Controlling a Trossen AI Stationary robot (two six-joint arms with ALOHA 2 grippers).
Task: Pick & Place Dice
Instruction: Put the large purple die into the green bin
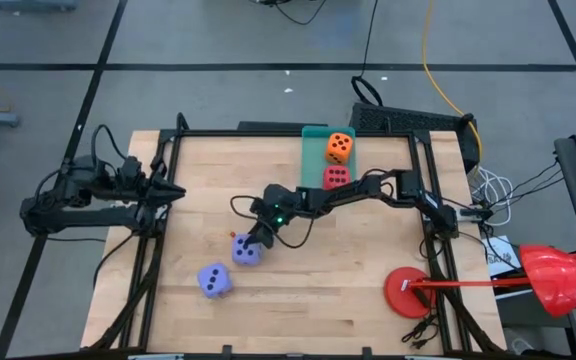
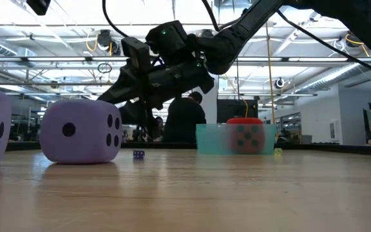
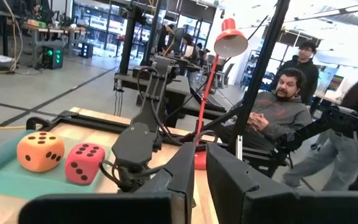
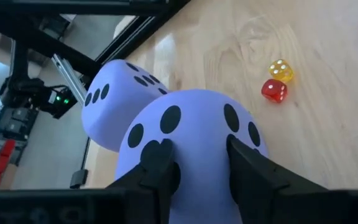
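Observation:
A lavender die (image 1: 247,252) sits flat on the wooden table, and a second lavender die (image 1: 215,280) sits nearer the near-left. In the teal tray (image 1: 313,150) at the far edge lie the orange die (image 1: 339,147) and the red die (image 1: 336,177). My right gripper (image 1: 254,240) reaches in from the right, slanting down over the first lavender die (image 4: 191,124). It is open, but its gap is narrower than the die. My left gripper (image 1: 175,190) waits shut at the left edge. My right gripper has its fingertips (image 4: 161,163) at the die's pipped top face (image 4: 197,118), coming slantwise from above and the far right. The die stands square on the table (image 2: 82,132). I cannot tell whether the fingers touch it.
Two tiny dice, red (image 4: 274,91) and yellow (image 4: 281,70), lie on the wood just left of the first lavender die. A red desk lamp (image 1: 408,290) stands at the near-right corner. Black frame rails run along the left and right sides. People sit beyond the table (image 3: 278,112).

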